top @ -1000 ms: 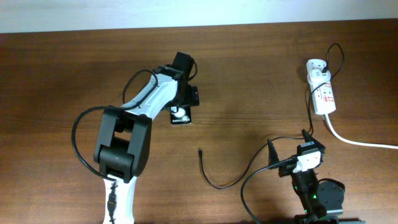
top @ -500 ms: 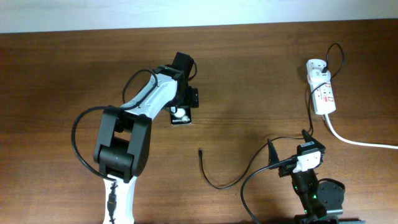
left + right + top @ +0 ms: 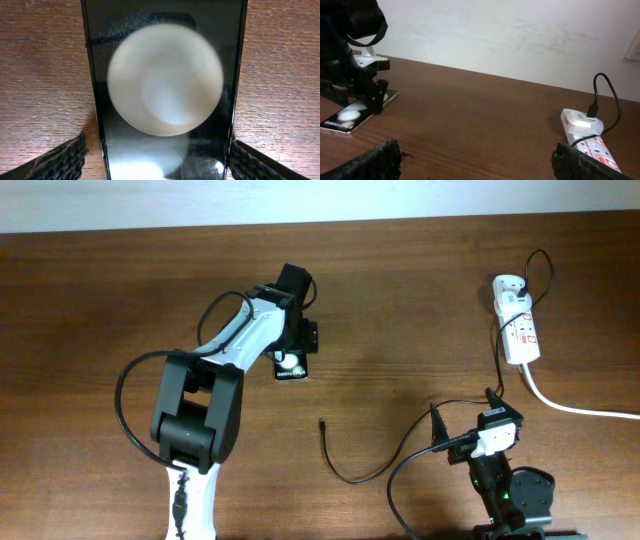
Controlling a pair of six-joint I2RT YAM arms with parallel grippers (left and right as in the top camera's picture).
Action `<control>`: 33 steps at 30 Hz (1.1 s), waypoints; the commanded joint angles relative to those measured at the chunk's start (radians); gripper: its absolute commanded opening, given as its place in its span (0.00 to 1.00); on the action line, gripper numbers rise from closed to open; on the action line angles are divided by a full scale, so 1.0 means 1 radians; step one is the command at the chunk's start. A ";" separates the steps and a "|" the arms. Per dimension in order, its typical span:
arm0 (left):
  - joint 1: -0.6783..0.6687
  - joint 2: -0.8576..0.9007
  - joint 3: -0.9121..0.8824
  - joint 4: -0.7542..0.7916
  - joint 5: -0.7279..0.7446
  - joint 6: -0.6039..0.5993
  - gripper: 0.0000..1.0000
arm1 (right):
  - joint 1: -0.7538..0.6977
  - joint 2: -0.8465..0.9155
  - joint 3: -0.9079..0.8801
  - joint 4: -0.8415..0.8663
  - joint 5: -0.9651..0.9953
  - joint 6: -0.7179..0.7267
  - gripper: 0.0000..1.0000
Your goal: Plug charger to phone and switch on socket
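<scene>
The black phone (image 3: 292,365) lies flat on the table at centre left, a round white reflection on its screen. My left gripper (image 3: 298,340) hangs over it, open, one finger on each side of the phone (image 3: 165,90) without squeezing it. The charger cable (image 3: 345,465) curls on the table, its connector tip (image 3: 322,423) lying loose below right of the phone. The cable runs up to the white adapter in the socket (image 3: 517,325) at the far right. My right gripper (image 3: 462,418) is open and empty, raised above the table at the front right. The socket (image 3: 587,140) and the phone (image 3: 350,117) both show in the right wrist view.
A thick white cord (image 3: 575,408) leaves the socket toward the right edge. A white wall stands behind the table's far edge (image 3: 485,75). The wooden table (image 3: 400,300) lies bare between the phone and the socket.
</scene>
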 commanded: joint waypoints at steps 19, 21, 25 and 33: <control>-0.035 0.092 -0.058 0.025 0.043 0.007 0.84 | 0.000 -0.008 -0.005 -0.006 0.002 0.004 0.99; -0.034 0.092 -0.058 0.024 0.043 0.006 0.74 | 0.000 -0.008 -0.005 -0.006 0.002 0.004 0.99; -0.034 0.090 -0.014 -0.050 0.048 0.022 0.73 | 0.000 -0.008 -0.005 -0.006 0.002 0.004 0.99; 0.022 0.084 0.026 -0.116 0.286 0.101 0.72 | 0.000 -0.008 -0.005 -0.006 0.002 0.004 0.99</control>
